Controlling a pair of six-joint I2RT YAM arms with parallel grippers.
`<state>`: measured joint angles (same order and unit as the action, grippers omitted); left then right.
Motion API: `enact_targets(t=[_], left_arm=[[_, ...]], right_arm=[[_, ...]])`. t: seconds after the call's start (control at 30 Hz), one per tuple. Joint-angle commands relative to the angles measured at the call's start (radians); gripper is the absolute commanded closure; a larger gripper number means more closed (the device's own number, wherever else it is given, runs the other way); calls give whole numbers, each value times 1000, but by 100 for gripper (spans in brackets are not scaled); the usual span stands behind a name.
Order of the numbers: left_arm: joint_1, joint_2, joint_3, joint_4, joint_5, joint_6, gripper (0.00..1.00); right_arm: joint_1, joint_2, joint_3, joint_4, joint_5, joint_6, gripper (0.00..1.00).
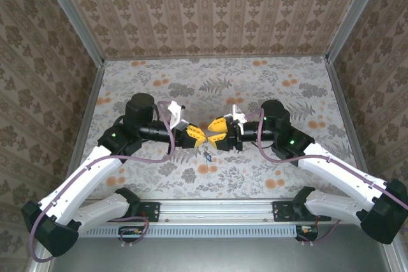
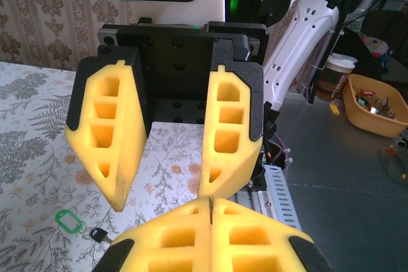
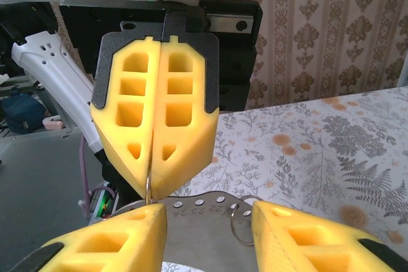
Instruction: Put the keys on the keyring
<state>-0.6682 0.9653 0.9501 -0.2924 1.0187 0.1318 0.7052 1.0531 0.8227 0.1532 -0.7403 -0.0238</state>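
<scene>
On the flowery table, top view: L gripper & R gripper meet nose to nose in the middle, tips nearly touching. The keys lie on the cloth just beside them, on the arm-base side, not held.

Left wrist view: L gripper's tips are pressed tight together, w/ a thin dark sliver poking up between them. R gripper faces it, fingers spread apart, nothing between. Those big yellow fingers block much of the table. Low left, a green tag & a dark key lie on the cloth. Off the table at right sit an orange bowl of small bits & a cup.

Right wrist view: L gripper pinches the keyring, a thin grey wire hanging under its tips. Another bit of grey loop shows by one R finger; can't tell if it's the same ring. A metal plate w/ numbered holes hangs below L gripper's tips.
</scene>
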Motion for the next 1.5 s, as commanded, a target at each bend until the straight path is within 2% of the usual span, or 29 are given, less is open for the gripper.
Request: enact_targets(t=[0.0, 0.53, 0.7, 1.07, 1.17, 1.33, 1.47], left_arm=[[-5, -11, 35, 3, -2, 30, 100], [-4, -18, 33, 9, -4, 33, 100], [-8, -16, 32, 4, -10, 37, 100], [-20, 3, 36, 9, -12, 44, 100], [-22, 6, 37, 9, -13, 43, 100], [-22, 7, 36, 9, -17, 42, 100], [-22, 9, 35, 5, -20, 42, 100]], right_arm=[[10, -13, 2, 1, -80, -16, 60], [10, 1, 25, -77, -126, -57, 61], [10, -1, 26, -54, -136, -40, 62], [14, 34, 34, 19, -125, -1, 70], [16, 45, 39, 25, -129, -2, 76], [17, 50, 42, 10, -131, -16, 100], [17, 39, 33, 25, -130, -15, 100]])
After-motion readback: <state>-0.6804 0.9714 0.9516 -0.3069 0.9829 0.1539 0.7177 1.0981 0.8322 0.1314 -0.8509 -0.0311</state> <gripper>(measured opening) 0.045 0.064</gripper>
